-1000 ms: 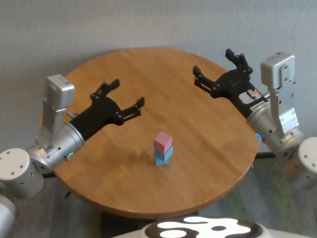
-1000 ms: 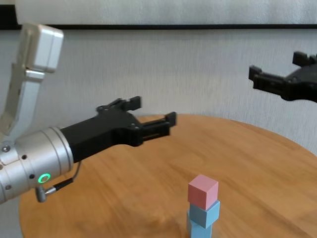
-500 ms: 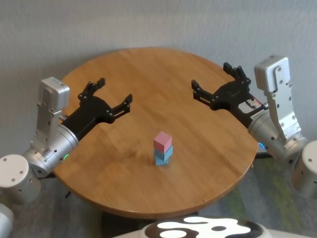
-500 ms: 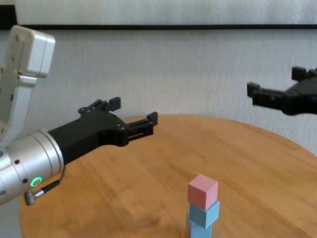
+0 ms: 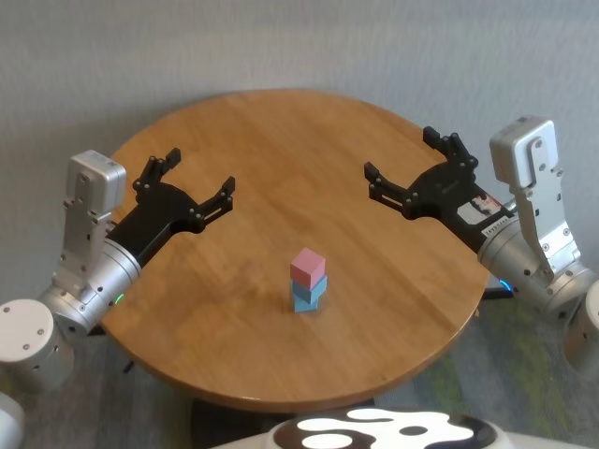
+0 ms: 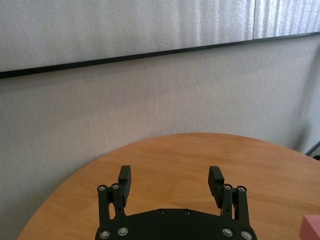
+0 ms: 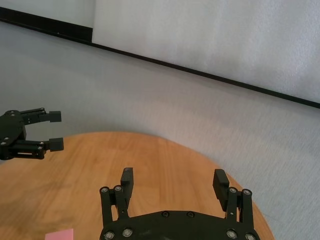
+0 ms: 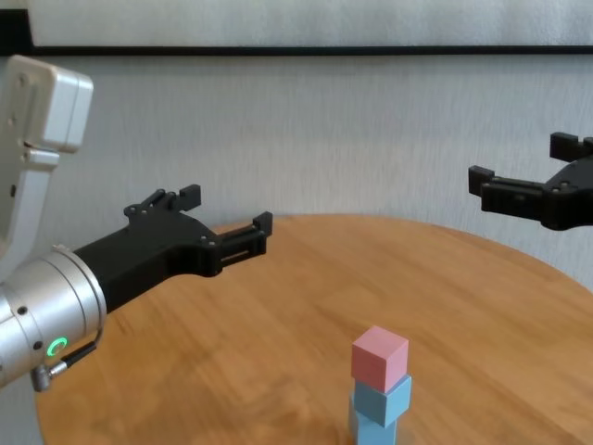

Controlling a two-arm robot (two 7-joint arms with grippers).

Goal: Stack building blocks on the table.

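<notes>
The three building blocks stand as one stack near the table's front middle: a pink cube (image 5: 307,266) on a light blue cube (image 5: 311,289) on another light blue cube (image 5: 303,304). The stack also shows in the chest view, pink cube (image 8: 379,358) uppermost. My left gripper (image 5: 201,169) is open and empty, above the table (image 5: 281,140), left of the stack and well apart from it. My right gripper (image 5: 402,159) is open and empty, above the table's right side, also apart. A pink cube edge shows in the left wrist view (image 6: 311,227) and the right wrist view (image 7: 59,234).
The round wooden table ends close behind both grippers, with a grey wall (image 8: 371,130) beyond. The right wrist view shows the left gripper (image 7: 52,130) far off across the table. A white and dark patterned surface (image 5: 374,432) lies below the table's near edge.
My left gripper has drawn back to the left, away from the stack. My right gripper has shifted slightly right and down. The stack has not moved.
</notes>
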